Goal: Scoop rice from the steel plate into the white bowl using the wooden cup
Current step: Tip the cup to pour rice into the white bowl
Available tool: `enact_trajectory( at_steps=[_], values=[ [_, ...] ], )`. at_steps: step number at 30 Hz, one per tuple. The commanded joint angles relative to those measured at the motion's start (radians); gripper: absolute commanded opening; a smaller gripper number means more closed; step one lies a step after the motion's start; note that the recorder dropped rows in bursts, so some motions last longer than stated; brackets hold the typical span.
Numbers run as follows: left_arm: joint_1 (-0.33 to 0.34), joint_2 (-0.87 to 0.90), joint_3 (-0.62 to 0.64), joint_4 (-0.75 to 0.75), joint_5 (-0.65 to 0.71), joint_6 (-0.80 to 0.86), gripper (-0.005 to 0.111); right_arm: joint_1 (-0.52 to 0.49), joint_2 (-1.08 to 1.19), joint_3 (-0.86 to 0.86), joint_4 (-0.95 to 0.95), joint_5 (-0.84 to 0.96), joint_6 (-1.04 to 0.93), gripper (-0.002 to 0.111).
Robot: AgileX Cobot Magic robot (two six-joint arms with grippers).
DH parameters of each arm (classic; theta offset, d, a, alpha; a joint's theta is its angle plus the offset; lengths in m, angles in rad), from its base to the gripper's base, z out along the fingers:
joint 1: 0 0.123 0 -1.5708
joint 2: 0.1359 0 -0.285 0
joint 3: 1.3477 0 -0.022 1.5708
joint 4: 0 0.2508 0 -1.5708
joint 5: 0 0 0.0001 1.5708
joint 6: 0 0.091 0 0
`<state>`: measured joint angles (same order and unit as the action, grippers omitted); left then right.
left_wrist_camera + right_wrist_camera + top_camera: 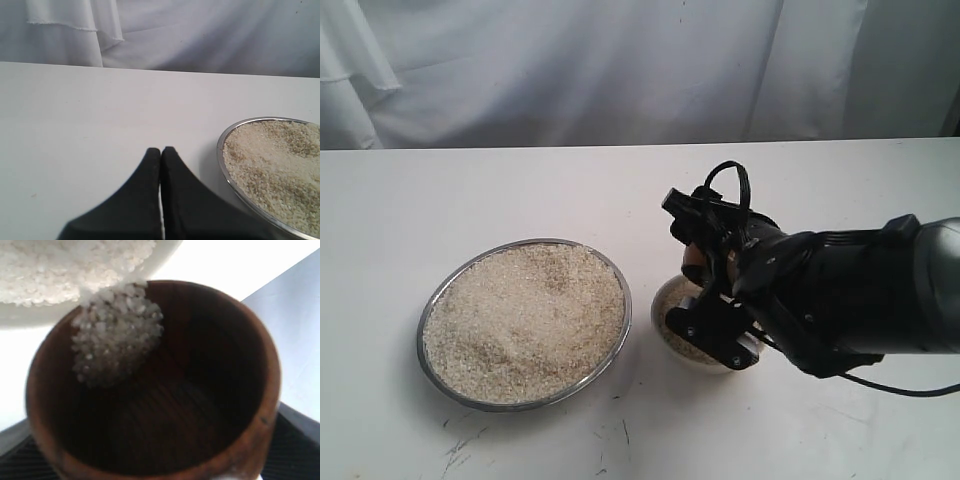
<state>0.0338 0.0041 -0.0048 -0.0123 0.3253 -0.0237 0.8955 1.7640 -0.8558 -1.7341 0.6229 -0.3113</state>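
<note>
The steel plate (438,300) lies left of centre, heaped with rice (525,320). Just to its right stands the white bowl (660,312), partly hidden by my right gripper (705,275). That gripper is gripping the wooden cup (693,256) and holds it tipped over the bowl. In the right wrist view the cup (250,390) has a clump of rice (115,340) sliding from its dark inside towards the bowl (30,315), which holds more grains. My left gripper (161,150) is shut and empty, well above the table beside the plate's rim (223,150).
A white cloth backdrop (620,70) hangs behind the table's far edge. Bare white tabletop (470,190) stretches behind and left of the plate. The right arm's black body (840,300) and cable cover the table's right side. Dark scuff marks (460,445) lie near the front edge.
</note>
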Motion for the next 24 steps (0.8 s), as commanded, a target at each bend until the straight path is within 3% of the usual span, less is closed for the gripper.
enact_trajectory(
  at_steps=[1,24],
  values=[
    [-0.003,-0.004,0.005,0.000,-0.006,0.000,0.000,0.024,-0.013,0.002,-0.010,0.065,-0.032,0.000],
    [-0.003,-0.004,0.005,0.000,-0.006,0.000,0.000,0.081,-0.020,0.002,-0.010,0.144,-0.204,0.000]
  ],
)
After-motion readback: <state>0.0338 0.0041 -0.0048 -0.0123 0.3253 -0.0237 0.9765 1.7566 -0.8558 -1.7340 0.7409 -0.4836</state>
